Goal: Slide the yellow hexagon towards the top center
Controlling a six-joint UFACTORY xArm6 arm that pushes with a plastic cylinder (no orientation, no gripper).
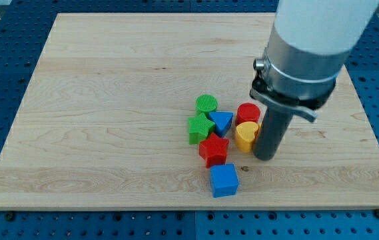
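Standing upright, my tip [265,157] touching the yellow block's [246,136] right side, no fingers in view.

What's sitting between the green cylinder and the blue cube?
In the camera view, the red star lies between the green cylinder and the blue cube, with the blue triangle just above it.

The arm [322,33] is cut off by the view's top edge. The right side of the yellow block [246,135] is hidden behind the tool, so its shape cannot be settled. The red block [247,113] behind it is partly covered too.
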